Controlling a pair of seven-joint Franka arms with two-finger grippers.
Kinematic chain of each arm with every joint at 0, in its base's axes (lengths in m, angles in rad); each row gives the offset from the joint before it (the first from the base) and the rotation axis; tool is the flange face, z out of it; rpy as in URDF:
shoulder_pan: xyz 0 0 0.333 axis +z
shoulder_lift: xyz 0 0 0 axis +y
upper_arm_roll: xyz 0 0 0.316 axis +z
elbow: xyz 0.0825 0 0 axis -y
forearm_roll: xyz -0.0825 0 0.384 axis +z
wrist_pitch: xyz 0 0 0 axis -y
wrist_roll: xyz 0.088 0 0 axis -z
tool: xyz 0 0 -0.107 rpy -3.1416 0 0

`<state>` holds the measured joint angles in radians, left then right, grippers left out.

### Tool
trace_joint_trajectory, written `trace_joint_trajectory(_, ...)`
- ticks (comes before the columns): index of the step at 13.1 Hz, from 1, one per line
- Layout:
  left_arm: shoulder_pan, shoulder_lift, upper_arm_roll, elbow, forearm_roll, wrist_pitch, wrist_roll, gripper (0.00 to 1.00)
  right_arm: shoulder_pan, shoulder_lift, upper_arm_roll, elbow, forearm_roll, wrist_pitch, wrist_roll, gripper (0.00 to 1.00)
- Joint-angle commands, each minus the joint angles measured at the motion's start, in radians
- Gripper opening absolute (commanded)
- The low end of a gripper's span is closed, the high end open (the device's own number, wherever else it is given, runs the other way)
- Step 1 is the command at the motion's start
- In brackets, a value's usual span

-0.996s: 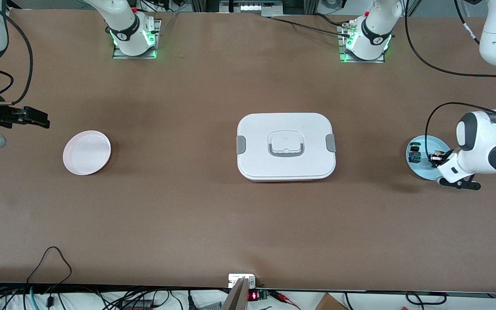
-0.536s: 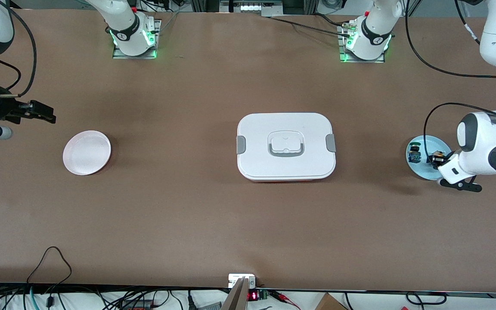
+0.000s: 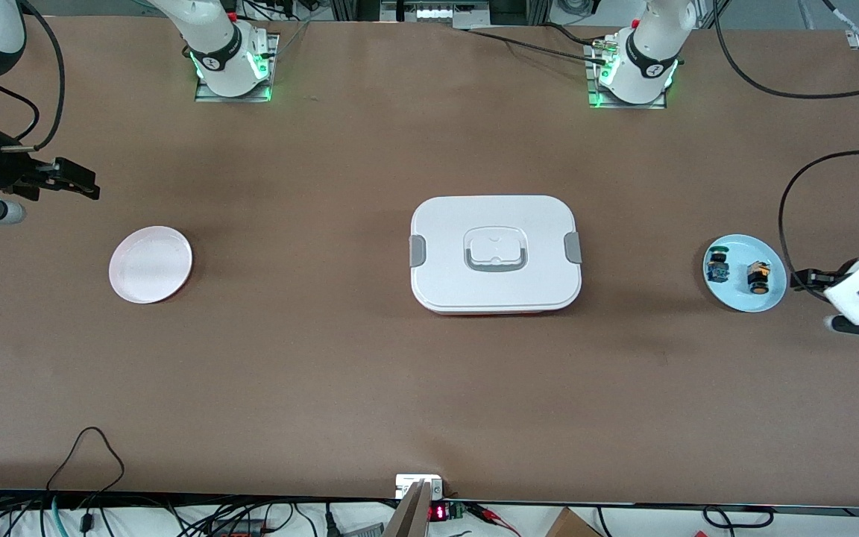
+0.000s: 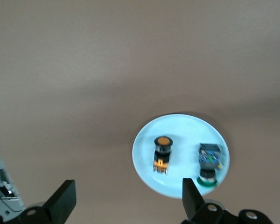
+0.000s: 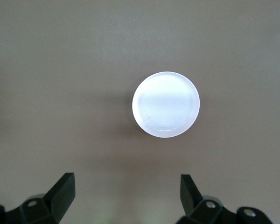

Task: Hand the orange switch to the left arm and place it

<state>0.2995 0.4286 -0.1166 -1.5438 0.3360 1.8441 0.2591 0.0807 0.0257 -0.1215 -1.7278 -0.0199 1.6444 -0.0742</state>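
front view: i see brown desk (image 3: pixel 370 373), box (image 3: pixel 495 253) at centre, cables along near edge. orange switch (image 3: pixel 757 275) lies on blue plate (image 3: pixel 735 294) toward left arm's end, beside blue component (image 3: pixel 718 268). white plate (image 3: pixel 150 264) toward right arm's end. left gripper (image 3: pixel 810 280) just beside blue plate, right gripper (image 3: pixel 75 181) up over desk near white plate.

left wrist view: jaws spread, nothing between; switch on plate.

right wrist view: jaws spread, white plate under them.

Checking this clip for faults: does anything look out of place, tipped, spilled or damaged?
Nothing stands out. The orange switch lies intact on the blue plate beside the green-capped component; the box sits closed; the white plate is empty. The left gripper and right gripper hang open, holding nothing.
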Motion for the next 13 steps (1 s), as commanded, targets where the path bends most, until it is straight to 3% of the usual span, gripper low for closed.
trace_joint_trajectory(1,-0.002,0.004,-0.058,0.175,0.014,-0.223,0.040,1.00,-0.006,-0.030,0.014,-0.038,-0.011,0.026,0.025,1.00)
trace_joint_trajectory(4,-0.002,-0.051,-0.107,0.274,-0.058,-0.316,0.028,1.00,0.004,-0.032,0.016,-0.041,-0.009,0.035,0.071,1.00)
trace_joint_trajectory(9,-0.007,-0.214,-0.113,0.269,-0.228,-0.399,0.003,1.00,0.002,-0.035,0.014,-0.009,-0.009,0.018,0.067,1.00)
trace_joint_trajectory(13,-0.005,-0.258,-0.184,0.261,-0.322,-0.430,-0.115,1.00,0.001,-0.038,0.011,-0.004,-0.009,0.006,0.054,1.00)
